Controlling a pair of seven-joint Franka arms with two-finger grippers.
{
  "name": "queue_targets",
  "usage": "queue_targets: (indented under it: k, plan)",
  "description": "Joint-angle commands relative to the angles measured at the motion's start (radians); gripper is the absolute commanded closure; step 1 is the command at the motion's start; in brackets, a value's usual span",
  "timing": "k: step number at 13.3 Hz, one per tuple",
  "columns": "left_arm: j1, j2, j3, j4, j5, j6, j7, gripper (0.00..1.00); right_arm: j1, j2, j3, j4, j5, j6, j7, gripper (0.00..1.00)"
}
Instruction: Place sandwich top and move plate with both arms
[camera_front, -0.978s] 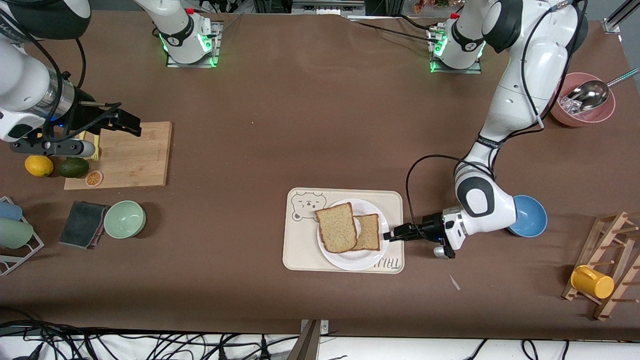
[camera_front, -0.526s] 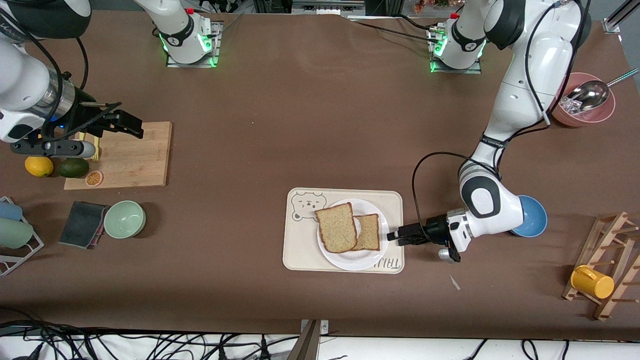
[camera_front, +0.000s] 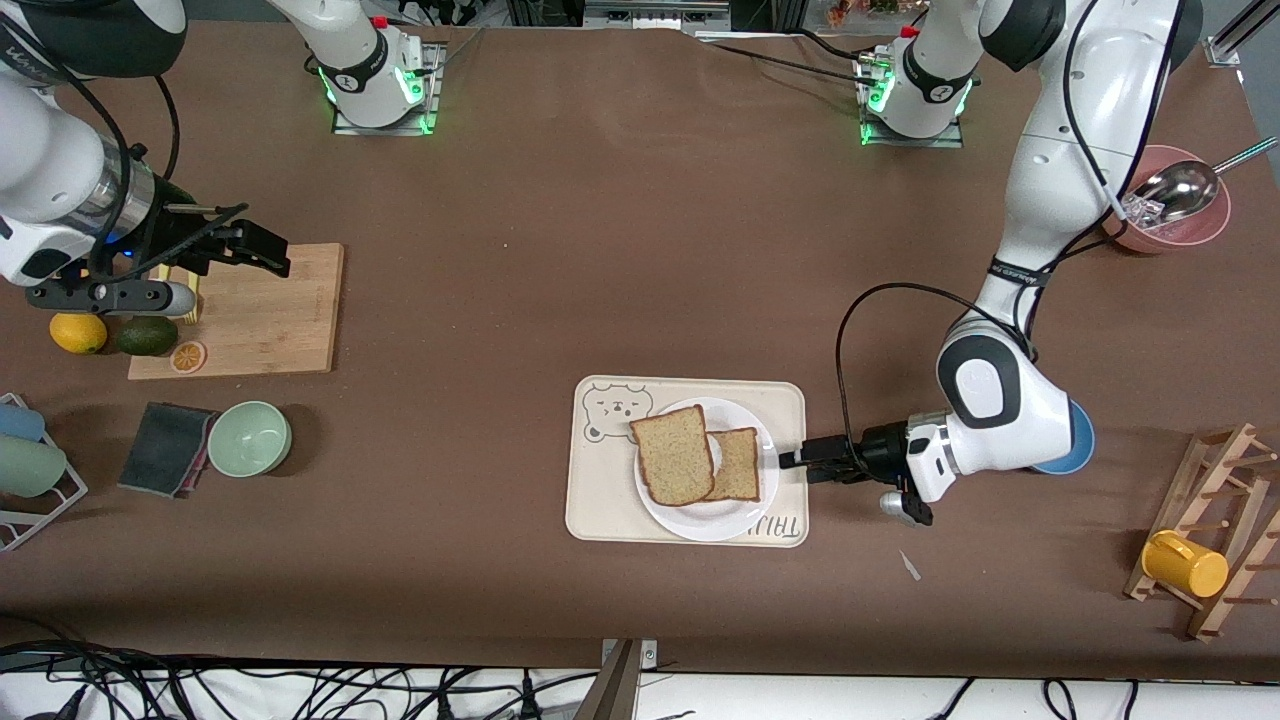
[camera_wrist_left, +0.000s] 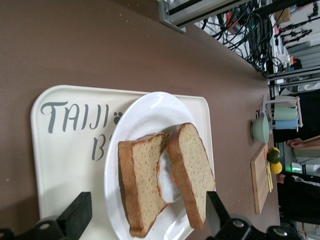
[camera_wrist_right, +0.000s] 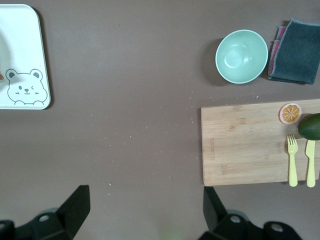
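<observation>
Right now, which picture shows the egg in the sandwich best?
The left wrist view: the egg peeks out white between the two bread slices. In the front view the top slice hides it almost fully. The right wrist view misses the sandwich.

Round blue bowl (camera_front: 1078, 440): mostly hidden under left arm. White fried egg (camera_wrist_left: 167, 176): largely covered by speckled tan bread slice (camera_wrist_left: 192, 170).

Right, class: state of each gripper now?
Left gripper: open, empty, at the plate's rim.
Right gripper: open, empty, over the cutting board.
</observation>
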Motion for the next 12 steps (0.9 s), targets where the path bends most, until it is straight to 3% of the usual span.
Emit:
queue_targets:
  k: [1, 10, 12]
  plan:
    - [0.031, -0.081, 0.018, -0.045, 0.094, -0.096, -0.052, 0.0, 0.001, -0.013, 0.003, 0.001, 0.006, 0.001, 0.0, 0.0]
    - [0.09, -0.259, 0.025, -0.065, 0.675, -0.334, -0.296, 0.0, -0.001, -0.015, 0.0, 0.003, 0.006, 0.0, -0.009, 0.0]
    - [0.09, -0.314, 0.028, -0.062, 0.726, -0.411, -0.314, 0.0, -0.001, -0.015, 0.0, 0.004, 0.006, 0.0, -0.011, 0.0]
